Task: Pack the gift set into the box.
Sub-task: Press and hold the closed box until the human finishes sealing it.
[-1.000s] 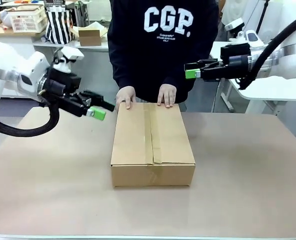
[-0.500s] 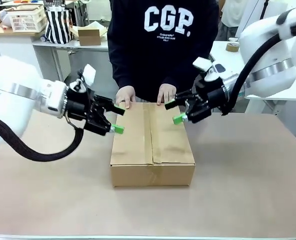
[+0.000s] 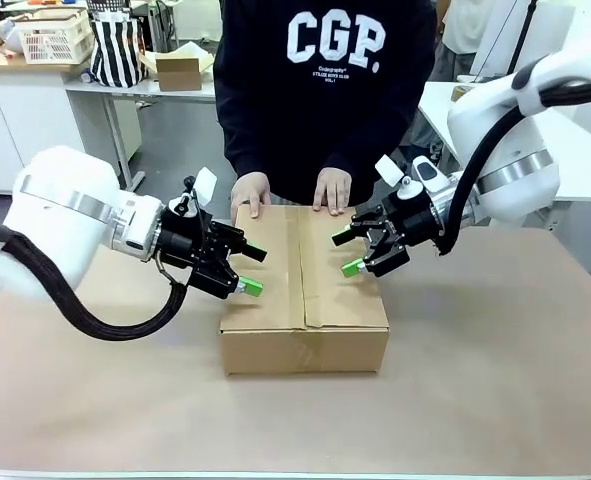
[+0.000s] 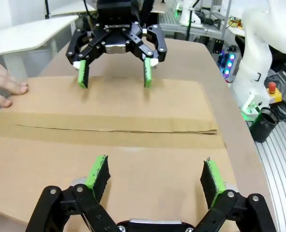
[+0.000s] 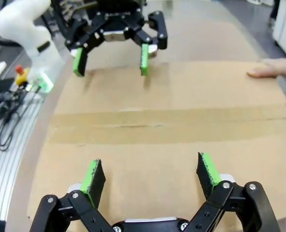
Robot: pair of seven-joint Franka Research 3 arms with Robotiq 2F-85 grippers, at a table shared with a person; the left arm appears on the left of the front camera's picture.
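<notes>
- Brown and bare, the desk (image 3: 495, 400) is seen running from the near edge to the far side.
- At the middle of the desk the box (image 3: 305, 350) is set lengthwise, its plain cardboard flaps folded shut and a strip of tape (image 3: 303, 265) run along the middle seam.
- Over the left edge of the box top the left gripper (image 3: 254, 270) is held, spread wide and grasping nothing. In the left wrist view its green pads (image 4: 98, 173) are seen well apart above the cardboard.
- Over the right part of the box top the right gripper (image 3: 346, 253) is held, likewise released and empty. In the right wrist view its pads (image 5: 206, 170) are seen spread above the lid.
- The two grippers are pointed at each other across the taped seam. Whether any pad touches the cardboard cannot be told.
- At the far edge of the box top one hand (image 3: 250, 193) and the other hand (image 3: 332, 189) of the person are laid flat, near together.
- Behind the box a dark sweatshirt (image 3: 325, 110) with white letters is seen.
- Farther off a small carton (image 3: 182, 72), a striped bag (image 3: 117, 50) and a white basket (image 3: 53, 37) are seen.
</notes>
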